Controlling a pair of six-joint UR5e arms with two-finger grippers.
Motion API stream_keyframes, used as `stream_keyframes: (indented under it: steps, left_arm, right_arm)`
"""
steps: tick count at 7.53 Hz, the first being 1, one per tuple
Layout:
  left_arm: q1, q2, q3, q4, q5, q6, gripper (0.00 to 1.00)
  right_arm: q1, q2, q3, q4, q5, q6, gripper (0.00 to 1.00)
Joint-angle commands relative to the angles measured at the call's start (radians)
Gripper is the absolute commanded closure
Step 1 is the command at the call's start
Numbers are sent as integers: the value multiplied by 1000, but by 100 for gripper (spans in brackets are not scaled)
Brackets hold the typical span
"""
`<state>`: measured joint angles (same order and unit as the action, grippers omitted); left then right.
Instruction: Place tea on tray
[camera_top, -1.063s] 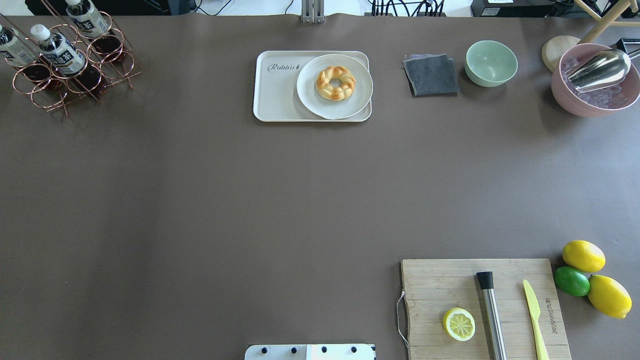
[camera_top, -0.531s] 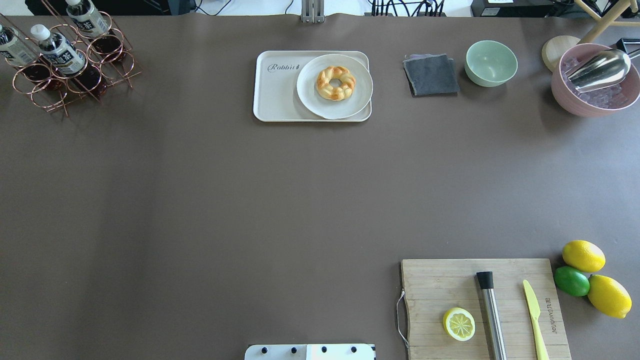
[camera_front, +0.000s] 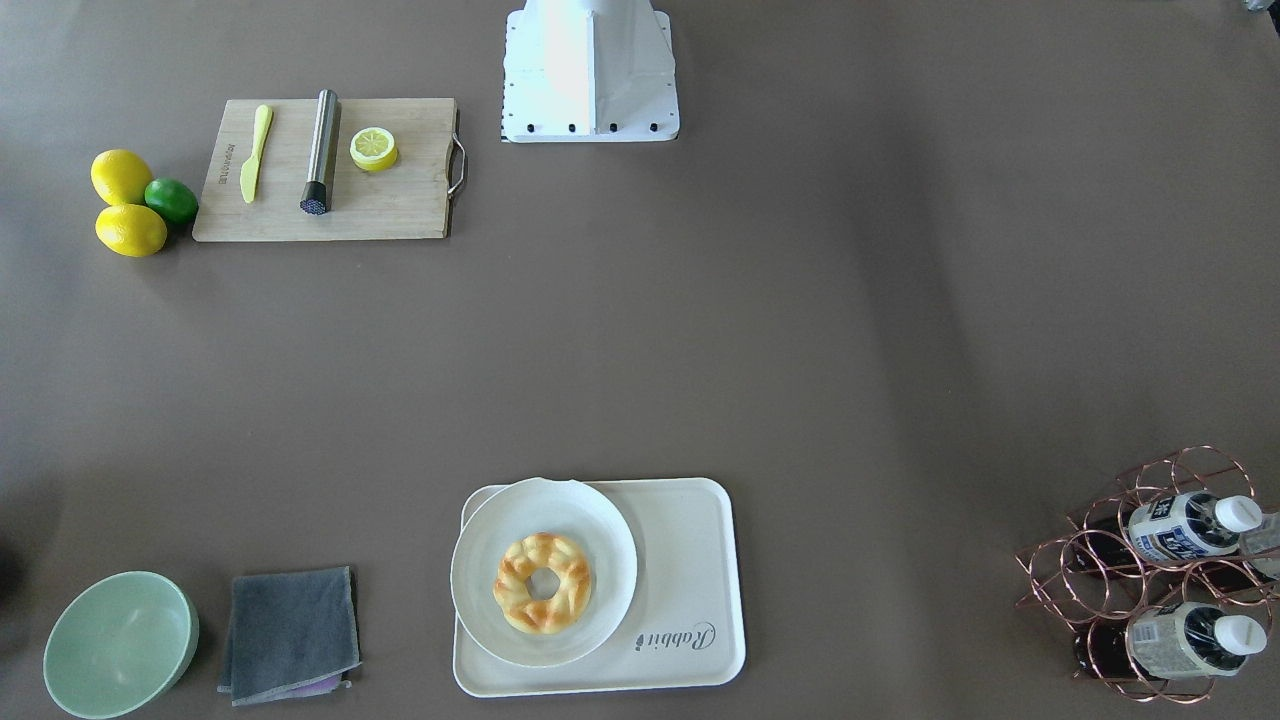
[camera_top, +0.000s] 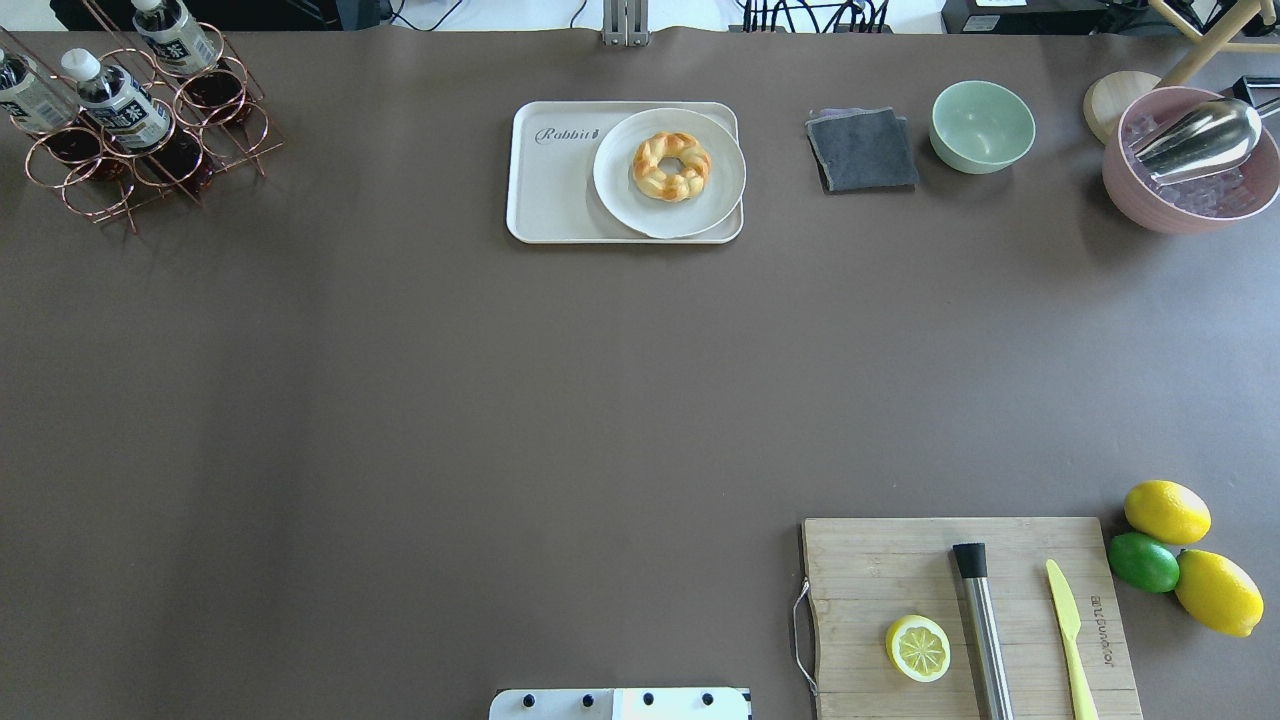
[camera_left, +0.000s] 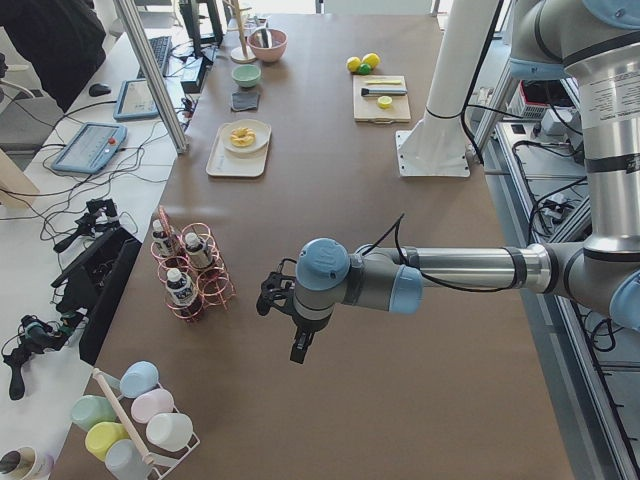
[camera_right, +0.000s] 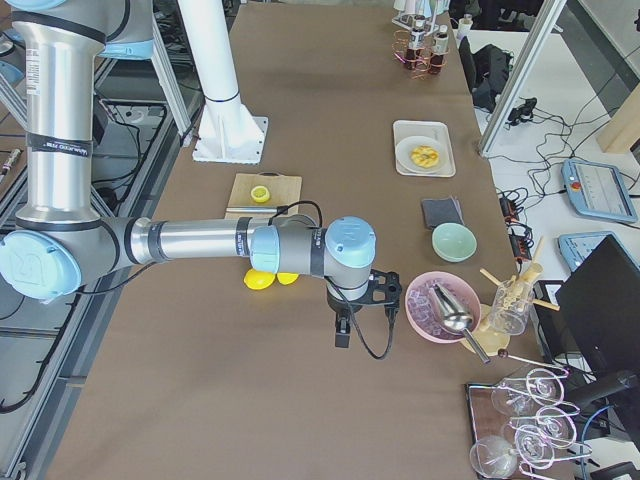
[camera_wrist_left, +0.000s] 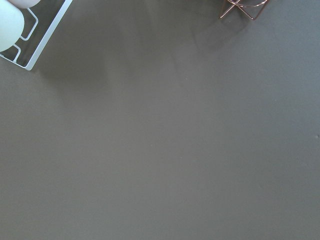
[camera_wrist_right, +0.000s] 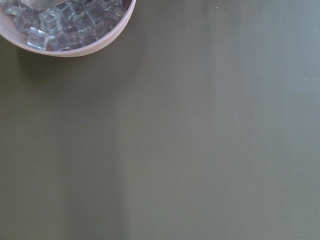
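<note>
Left arm (camera_left: 460, 268) and right arm (camera_right: 190, 242) outstretched level — left gripper (camera_left: 299, 350) and right gripper (camera_right: 342, 335) pointed down, jaws' spread indiscernible.

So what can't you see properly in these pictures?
Left gripper: only in the exterior left view, too small to tell open or shut.
Right gripper: likewise, exterior right view.
One tea bottle: cut off by the overhead view's left edge.
Pink bowl: cut off by the right wrist view's top edge.
</note>
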<state>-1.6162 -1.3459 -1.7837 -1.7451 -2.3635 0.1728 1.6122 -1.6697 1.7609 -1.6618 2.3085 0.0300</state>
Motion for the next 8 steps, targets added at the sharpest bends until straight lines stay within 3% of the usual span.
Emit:
stream_keyframes:
  steps: [1, 8]
  left_arm:
    - [-2, -1, -6, -1, -3, -1, 2]
    - [-27, -1, -16, -2, -5, -1, 2]
  right_arm:
    - [0, -2, -1, 1, 8, -1, 0]
    - [0, -1, -1, 2, 8, -7, 0]
